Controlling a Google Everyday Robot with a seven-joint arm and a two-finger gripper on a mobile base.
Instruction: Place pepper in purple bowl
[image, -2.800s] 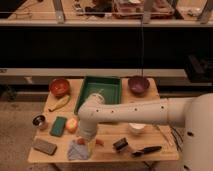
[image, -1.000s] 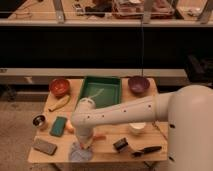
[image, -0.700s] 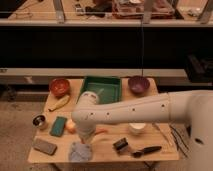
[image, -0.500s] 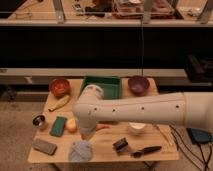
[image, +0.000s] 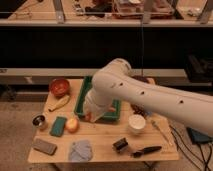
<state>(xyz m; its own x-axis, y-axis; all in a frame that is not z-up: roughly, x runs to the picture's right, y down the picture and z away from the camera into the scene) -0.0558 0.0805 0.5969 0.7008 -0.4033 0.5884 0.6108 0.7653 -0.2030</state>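
The arm (image: 150, 97) has risen; pincer (image: 93, 115) at the tray (image: 81, 96) front near fruit (image: 72, 124), grip cannot be told; arm hides the bowl

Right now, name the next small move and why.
Probably lift the hand straight up: it is already high at the green tray's front-left corner with an orange-red bit, likely the pepper, and the purple bowl lies mostly hidden behind the arm.

Robot lab; wooden table (image: 107, 141) w/ mixed props; metal racks (image: 100, 22) behind; claw (image: 93, 116) at front edge of green tray (image: 80, 100).
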